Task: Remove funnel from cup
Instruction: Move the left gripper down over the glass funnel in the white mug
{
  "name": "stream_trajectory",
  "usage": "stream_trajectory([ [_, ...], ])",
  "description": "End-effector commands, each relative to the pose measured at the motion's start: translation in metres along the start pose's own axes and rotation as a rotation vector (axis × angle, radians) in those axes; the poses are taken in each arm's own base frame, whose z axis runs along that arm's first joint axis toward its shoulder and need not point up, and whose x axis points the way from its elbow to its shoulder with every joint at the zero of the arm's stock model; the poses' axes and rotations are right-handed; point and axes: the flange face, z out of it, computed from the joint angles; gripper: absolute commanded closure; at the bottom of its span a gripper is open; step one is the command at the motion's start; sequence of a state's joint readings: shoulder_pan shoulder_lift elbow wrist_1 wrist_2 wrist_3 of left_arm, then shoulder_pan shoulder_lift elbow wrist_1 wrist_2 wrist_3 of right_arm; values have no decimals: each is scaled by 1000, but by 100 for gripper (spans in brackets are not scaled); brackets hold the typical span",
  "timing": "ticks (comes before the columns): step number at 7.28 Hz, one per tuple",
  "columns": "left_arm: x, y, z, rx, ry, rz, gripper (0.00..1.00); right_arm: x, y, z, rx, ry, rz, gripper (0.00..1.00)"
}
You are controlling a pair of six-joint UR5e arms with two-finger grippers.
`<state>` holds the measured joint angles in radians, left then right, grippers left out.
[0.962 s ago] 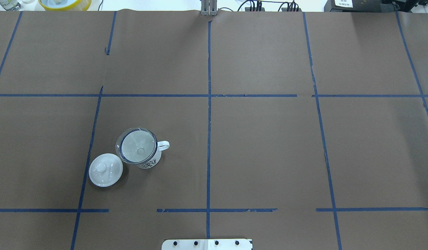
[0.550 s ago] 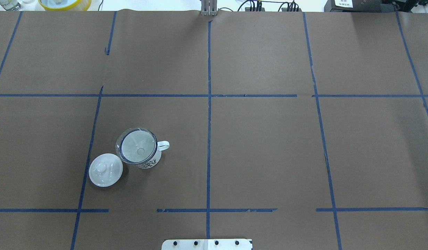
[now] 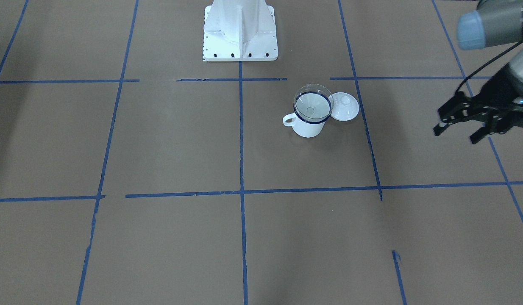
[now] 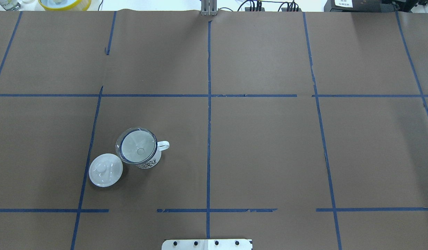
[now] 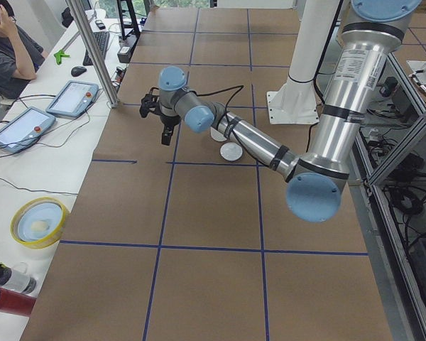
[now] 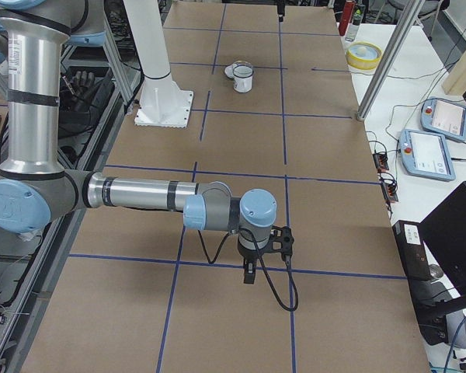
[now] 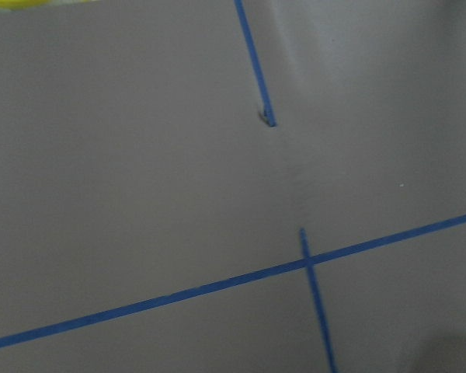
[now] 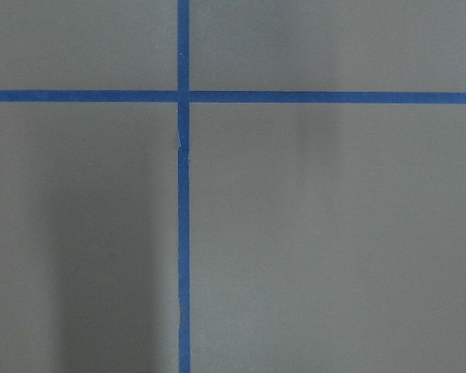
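Note:
The clear funnel (image 4: 137,150) sits upright in the white cup (image 4: 150,160), its wide rim standing above the cup's dark blue rim. The cup's handle points toward the table's middle. Both also show in the front view, the funnel (image 3: 312,105) in the cup (image 3: 307,126). My left gripper (image 3: 456,132) hovers open and empty, well off to the cup's side, near the table's left edge. My right gripper (image 6: 248,273) shows only in the right side view, far from the cup, and it is open.
A white domed lid (image 4: 105,170) with a knob lies on the table, touching or nearly touching the cup on its left. The robot's white base (image 3: 240,31) stands at the near edge. A yellow-rimmed bowl (image 4: 64,3) sits beyond the far edge.

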<state>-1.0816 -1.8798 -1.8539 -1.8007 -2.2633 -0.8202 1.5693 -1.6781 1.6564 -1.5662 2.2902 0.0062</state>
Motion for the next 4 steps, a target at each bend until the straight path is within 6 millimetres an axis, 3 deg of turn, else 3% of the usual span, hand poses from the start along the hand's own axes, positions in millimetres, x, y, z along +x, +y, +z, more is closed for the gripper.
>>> stream_trajectory([
  [1,152,59,31,-26,96,-183,0,0,0,0,0,0,0,0],
  [2,193,104,50,-8,85,-208,0,0,0,0,0,0,0,0],
  [4,242,166,97,-37,-74,-203,0,0,0,0,0,0,0,0],
])
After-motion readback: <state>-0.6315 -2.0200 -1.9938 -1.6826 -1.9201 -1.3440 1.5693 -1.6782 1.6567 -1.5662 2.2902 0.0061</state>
